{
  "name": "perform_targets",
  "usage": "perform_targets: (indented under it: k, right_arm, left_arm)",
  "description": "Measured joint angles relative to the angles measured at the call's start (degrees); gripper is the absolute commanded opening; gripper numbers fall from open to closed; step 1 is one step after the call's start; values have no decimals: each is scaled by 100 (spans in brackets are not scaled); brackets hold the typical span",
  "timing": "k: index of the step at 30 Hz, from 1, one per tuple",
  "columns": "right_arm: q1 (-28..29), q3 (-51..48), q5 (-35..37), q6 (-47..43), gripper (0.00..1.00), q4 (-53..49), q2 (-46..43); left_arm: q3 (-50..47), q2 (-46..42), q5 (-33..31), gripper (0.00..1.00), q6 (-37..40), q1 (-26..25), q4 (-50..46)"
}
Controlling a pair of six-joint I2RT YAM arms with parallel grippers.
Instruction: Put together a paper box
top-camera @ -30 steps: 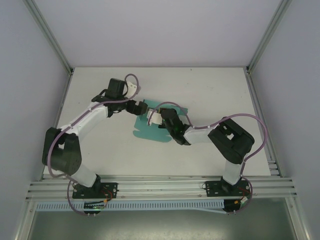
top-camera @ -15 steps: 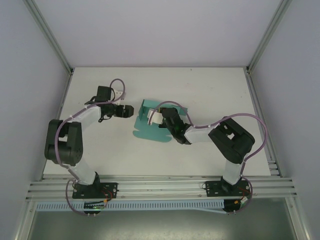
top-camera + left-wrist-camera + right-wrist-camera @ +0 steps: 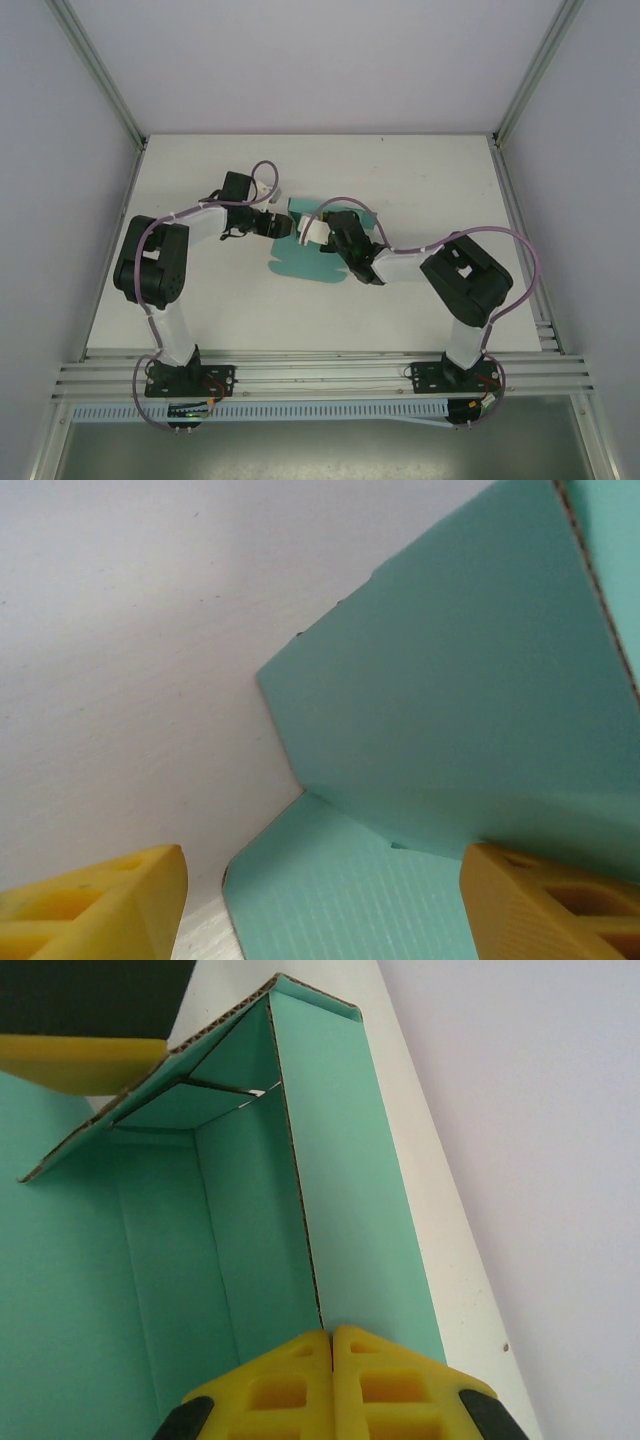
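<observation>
The paper box [image 3: 297,264], partly folded teal card, lies on the counter [image 3: 430,180]. The left gripper [image 3: 284,227] stands open at the box's left edge. The right gripper [image 3: 313,232], over the box, is closed tight against an upright wall's edge.

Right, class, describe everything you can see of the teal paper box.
The paper box is thin teal corrugated card, half-folded: its base lies flat on the white table, with walls and a flap raised at the far side. The shut right claw appears to pinch one upright wall; the open left claw straddles its left edge.
</observation>
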Motion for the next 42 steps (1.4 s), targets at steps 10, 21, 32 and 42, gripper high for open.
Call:
perform_targets:
  k: [10, 21, 32, 42]
  right_arm:
    - [-260, 472, -568, 168, 0, -831, -4]
    - [-691, 1497, -1628, 278, 0, -2402, 190]
    - [-905, 1963, -2063, 232, 0, -2951, 404]
    - [-962, 1956, -2170, -33, 0, -2933, 409]
  left_arm:
    - [-184, 234, 323, 75, -146, -63, 1250]
    - [313, 748, 599, 63, 328, -146, 1456]
    - [514, 820, 586, 70, 472, -133, 1292]
    - [-601, -680, 271, 99, 39, -199, 1215]
